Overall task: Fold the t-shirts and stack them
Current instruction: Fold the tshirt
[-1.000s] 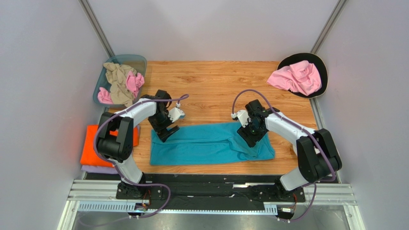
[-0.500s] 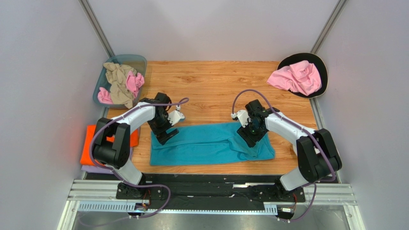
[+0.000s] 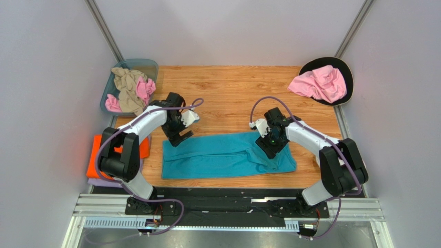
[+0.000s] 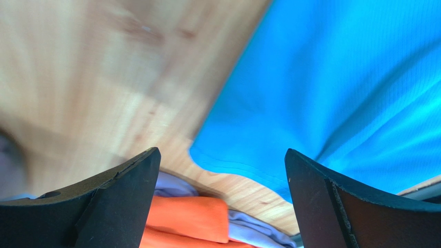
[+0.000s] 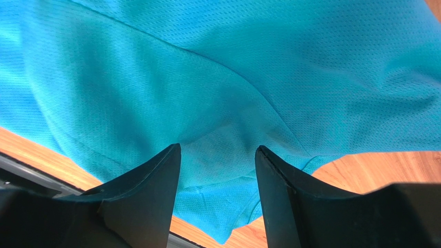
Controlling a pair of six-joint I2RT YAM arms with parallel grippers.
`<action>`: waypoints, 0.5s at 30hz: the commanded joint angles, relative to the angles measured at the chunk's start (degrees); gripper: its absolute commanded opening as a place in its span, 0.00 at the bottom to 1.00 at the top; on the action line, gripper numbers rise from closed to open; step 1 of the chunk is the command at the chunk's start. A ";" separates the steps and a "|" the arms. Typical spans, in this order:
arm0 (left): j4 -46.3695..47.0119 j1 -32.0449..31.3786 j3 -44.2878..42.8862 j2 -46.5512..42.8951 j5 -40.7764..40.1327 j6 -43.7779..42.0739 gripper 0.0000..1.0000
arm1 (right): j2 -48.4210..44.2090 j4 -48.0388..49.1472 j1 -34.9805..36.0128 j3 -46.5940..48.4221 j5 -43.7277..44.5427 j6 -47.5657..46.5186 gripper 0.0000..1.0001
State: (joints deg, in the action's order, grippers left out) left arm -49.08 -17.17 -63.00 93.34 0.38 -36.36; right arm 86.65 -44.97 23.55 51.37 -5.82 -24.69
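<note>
Currently two claws out, one shirt in work. The teal t-shirt [image 3: 222, 155] lies flat on the wooden surface [image 3: 228, 88], towards the near side, folded into a narrow band. Its long axis runs left to right, parallel to the near edge.

Left claw [image 3: 176, 138]: spread wide, holding nothing. It sits over the band's far-left corner. The wrist view confirms this: the rounded corner of the cloth falls in the gap between my fingers, with bare wood on one side and teal on the other. Whether the tips touch down, I cannot tell.

Right claw [image 3: 269, 146]: also spread, nothing pinched. It is over the middle of the band's width, towards the right end, where the fabric bunches. In the wrist view there is teal mesh under the gap, with a crease running into it.

Key relation: each claw stands at its own end of the long axis, the left on the band's far side, the right mid-width. Left arm is nearer the left end, right arm nearer the right. My reading is that the next fold works along or across that axis, so corner grips matter. The left looks lined up; the right sits inboard of the true corner.

Elsewhere:
- Folded stack [image 3: 98, 160], orange on lavender, at the left edge just beside the band. Likely the destination.
- Bin [image 3: 150, 66] of crumpled shirts, far left.
- Pink shirt [image 3: 318, 83] on a black dish, far right.
</note>
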 commanded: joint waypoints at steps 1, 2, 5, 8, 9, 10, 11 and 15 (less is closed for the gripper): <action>-2.15 -0.15 -5.28 -0.35 -0.03 -0.73 0.99 | 0.71 2.43 0.27 1.44 2.74 -0.01 0.58; -2.77 -0.15 -5.72 -0.61 0.40 -0.82 0.99 | 1.41 2.61 0.27 1.53 3.44 -0.18 0.59; -4.62 -0.23 -6.52 -1.58 2.16 -1.43 0.99 | 2.64 4.01 0.27 1.71 5.56 -1.15 0.59; -5.06 -0.93 -5.20 -3.16 3.66 -2.31 0.99 | 4.22 5.77 0.27 1.80 7.93 -1.85 0.59; -4.97 -1.11 -4.68 -3.43 4.62 -2.57 0.99 | 4.66 6.29 0.27 1.80 8.63 -2.03 0.59; -4.80 -1.63 -3.72 -3.78 4.98 -2.66 0.99 | 4.84 7.52 0.27 1.80 8.99 -2.21 0.59; -4.54 -1.90 -3.18 -4.21 5.33 -2.75 0.99 | 5.10 8.14 0.27 1.80 9.34 -2.38 0.59; -2.87 -3.57 -1.68 -4.13 4.81 -2.40 0.99 | 6.86 11.48 0.27 2.24 12.67 -3.87 0.59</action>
State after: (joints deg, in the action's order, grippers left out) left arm -52.45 -19.25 -65.67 90.94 3.57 -37.80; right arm 91.09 -40.77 23.62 52.40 1.37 -26.13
